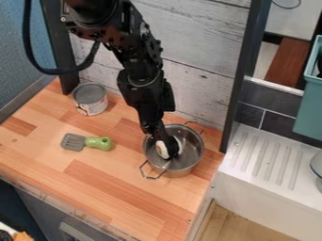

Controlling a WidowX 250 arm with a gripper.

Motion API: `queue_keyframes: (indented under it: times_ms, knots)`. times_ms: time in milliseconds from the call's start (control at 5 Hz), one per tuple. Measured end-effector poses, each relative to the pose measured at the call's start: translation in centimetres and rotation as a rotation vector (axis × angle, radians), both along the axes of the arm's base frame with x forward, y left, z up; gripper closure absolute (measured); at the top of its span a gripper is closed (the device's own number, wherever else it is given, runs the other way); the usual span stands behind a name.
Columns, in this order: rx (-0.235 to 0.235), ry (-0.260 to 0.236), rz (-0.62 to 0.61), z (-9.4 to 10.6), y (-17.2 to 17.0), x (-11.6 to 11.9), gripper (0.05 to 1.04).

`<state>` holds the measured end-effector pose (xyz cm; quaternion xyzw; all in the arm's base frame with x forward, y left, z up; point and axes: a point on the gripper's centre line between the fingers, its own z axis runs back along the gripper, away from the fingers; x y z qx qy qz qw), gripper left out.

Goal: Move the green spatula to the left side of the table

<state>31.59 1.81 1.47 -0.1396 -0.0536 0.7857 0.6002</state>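
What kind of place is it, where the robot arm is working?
Probably a toy kitchen or small mock-up kitchen: a metal pot and a green-handled spatula are on a wooden counter.

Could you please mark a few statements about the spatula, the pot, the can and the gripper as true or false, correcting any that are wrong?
1. The spatula lies on the wooden table, its handle pointing toward the pot. True.
2. The spatula's head is green. False: the head is grey; the handle is green.
3. The gripper is down in the pot. True.
4. The gripper is holding the spatula. False: the spatula lies on the table, apart from the gripper.
5. The can lies on its side. False: it stands upright.
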Motion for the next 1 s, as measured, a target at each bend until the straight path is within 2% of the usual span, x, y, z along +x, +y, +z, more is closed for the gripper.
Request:
queue_keyframes:
  times_ms: [200, 400, 600, 800, 1000]
  knots:
    - [-0.005, 0.028, -0.003, -0.7, 0.0, -0.4, 0.083]
    - [-0.007, 0.038, -0.037, 0.2, 1.5, -1.6, 0.083]
    - [0.051, -0.003, 0.002, 1.7, 3.1, -3.0, 0.083]
    - [0.111, -0.023, 0.026, 2.0, 5.2, -4.2, 0.083]
    - [0.155, -0.024, 0.092, 1.5, 7.0, -4.5, 0.083]
